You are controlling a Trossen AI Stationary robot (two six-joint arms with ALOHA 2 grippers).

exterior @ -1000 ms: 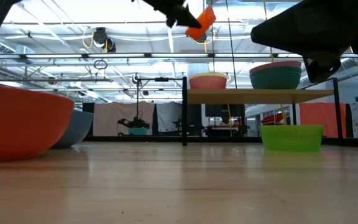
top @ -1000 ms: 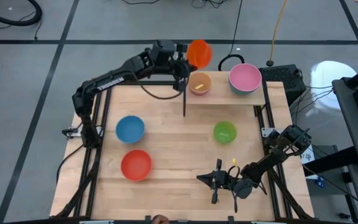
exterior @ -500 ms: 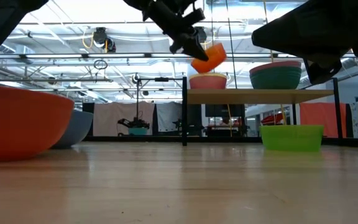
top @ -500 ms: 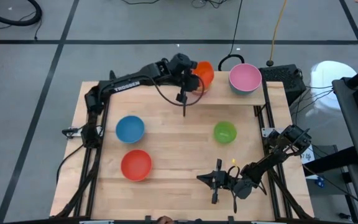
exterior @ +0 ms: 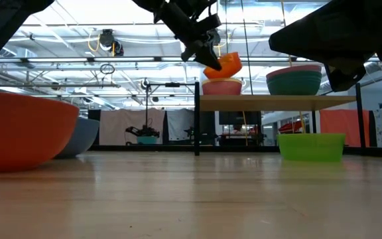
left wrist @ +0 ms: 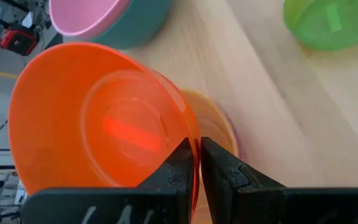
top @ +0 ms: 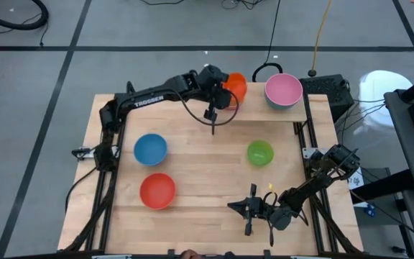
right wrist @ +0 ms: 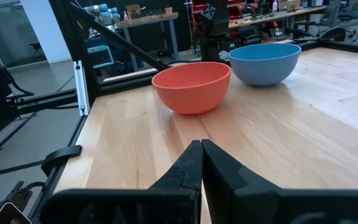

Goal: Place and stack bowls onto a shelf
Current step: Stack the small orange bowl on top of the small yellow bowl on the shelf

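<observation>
Taking the shelf (top: 264,115) as my landmark: nearest me, well short of it, my right tool (top: 251,208) hovers clenched and empty above the worktop (top: 200,180). The green bowl (top: 260,152) sits just before the shelf. Over its panel end, my left tool (left wrist: 199,163) pinches the orange bowl (left wrist: 98,121) by its rim, tilted above the stack there.

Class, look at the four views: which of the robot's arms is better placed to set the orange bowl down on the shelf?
Left. The left gripper already pinches the orange bowl's rim above the shelf; the right gripper hovers shut near the table's near edge.
</observation>
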